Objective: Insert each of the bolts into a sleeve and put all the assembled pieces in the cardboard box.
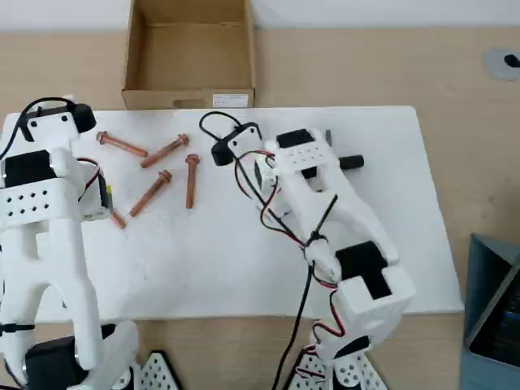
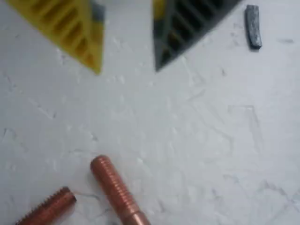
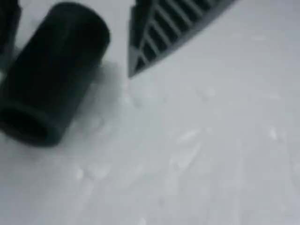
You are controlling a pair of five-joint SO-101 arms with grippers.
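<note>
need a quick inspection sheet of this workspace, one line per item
surface: white mat on a wooden table
job's things: copper bolts loose on the mat; black sleeve lying beside the right end effector; cardboard box empty
clutter: small dark bar on the mat, cannot tell what it is
end effectors: left end effector open above the mat, near two bolt ends
cables: black and red wires along the right arm
surroundings: grey container past the mat
</note>
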